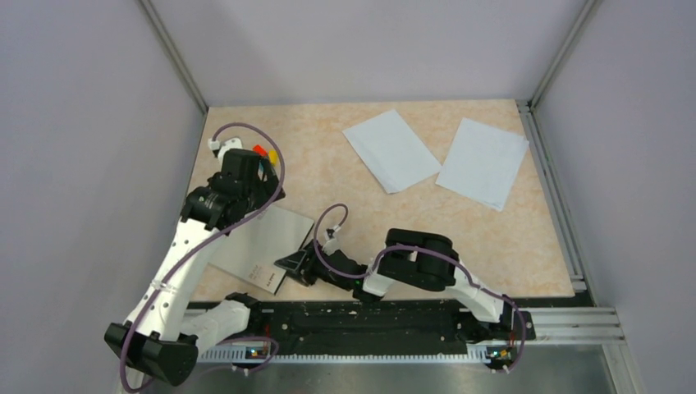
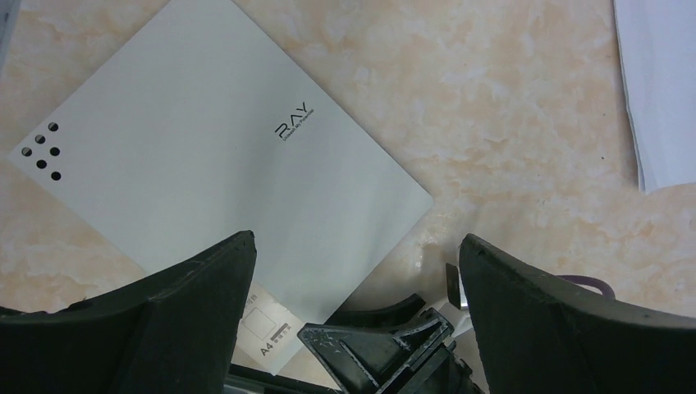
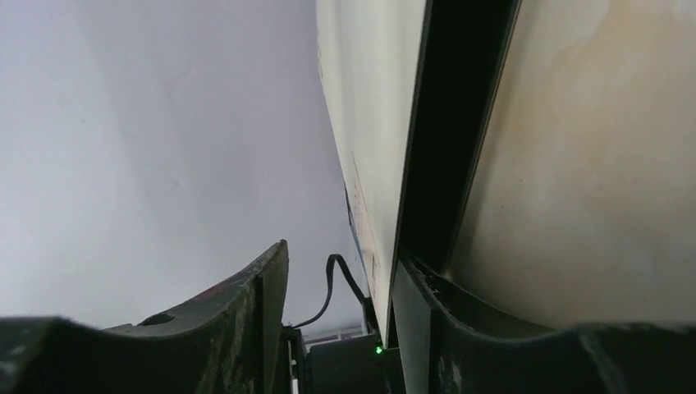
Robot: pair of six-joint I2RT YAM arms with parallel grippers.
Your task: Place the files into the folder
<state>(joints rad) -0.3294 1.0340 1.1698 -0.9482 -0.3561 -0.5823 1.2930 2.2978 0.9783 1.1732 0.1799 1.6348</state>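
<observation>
L gripper (image 2: 354, 240) – jaws wide over folder (image 2: 222, 148) | R gripper (image 3: 341, 254) – jaws apart astride its edge | files (image 1: 391, 150) well beyond

The right claw (image 1: 293, 264) is at the near corner of the folder (image 1: 261, 245), well apart from the two files (image 1: 391, 150).

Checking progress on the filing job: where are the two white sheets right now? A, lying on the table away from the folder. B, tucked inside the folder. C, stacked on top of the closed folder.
A: one file and the other file lie flat at the far right of the table, well apart from the closed folder at the near left.
</observation>
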